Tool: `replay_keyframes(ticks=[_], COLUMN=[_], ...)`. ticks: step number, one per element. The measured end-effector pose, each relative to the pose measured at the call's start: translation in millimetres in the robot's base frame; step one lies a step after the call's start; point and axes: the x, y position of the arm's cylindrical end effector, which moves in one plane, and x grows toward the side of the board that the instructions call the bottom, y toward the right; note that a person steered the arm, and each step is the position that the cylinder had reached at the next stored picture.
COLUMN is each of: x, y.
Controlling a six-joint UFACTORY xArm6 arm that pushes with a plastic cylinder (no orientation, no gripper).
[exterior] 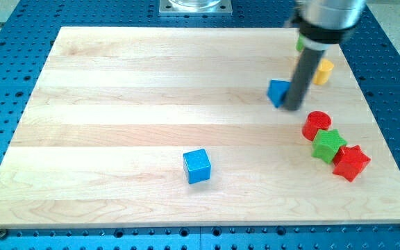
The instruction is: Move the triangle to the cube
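The rod has no claw; my tip (294,106) touches the blue triangular block (278,92) near the board's right edge, well apart from the blue cube (197,167) toward the bottom edge.

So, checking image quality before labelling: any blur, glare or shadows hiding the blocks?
Camera view: lighting even, soft glare on the wooden board; the arm's upper part is blurred; my tip is blurred too, beside the blue triangle, partly covering it; the blue cube is crisp with faint shadow.
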Motion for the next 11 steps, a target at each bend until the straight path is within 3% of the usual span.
replay_keyframes(ticks=[1, 2, 3, 4, 5, 6, 7, 8, 9, 10, 11], x=[-27, -35, 26, 23, -8, -9, 46, 49, 23, 56, 23], y=[40, -19, -98, -89, -117, -144, -119, -100, -81, -92, -95])
